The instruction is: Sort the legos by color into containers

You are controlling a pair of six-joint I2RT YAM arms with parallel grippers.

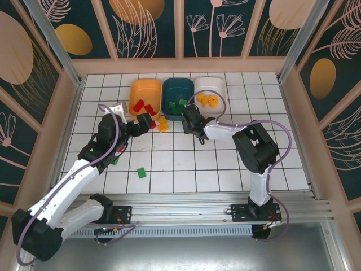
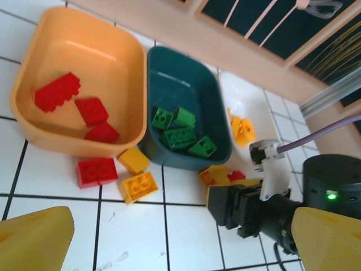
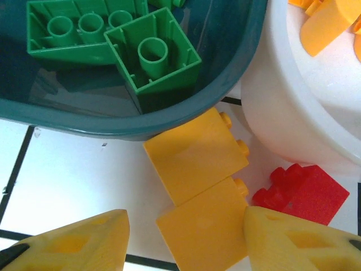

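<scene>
Left gripper wide open over tiles; right gripper astride yellow brick near teal tray, grip unclear.

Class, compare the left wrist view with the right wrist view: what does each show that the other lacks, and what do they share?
Left wrist view: the orange tray holding three red bricks, with a loose red brick beside it. Right wrist view: the hollow undersides of two green bricks, close up. Shared: the teal tray, the white tray, and two yellow bricks beside a small red brick.
</scene>
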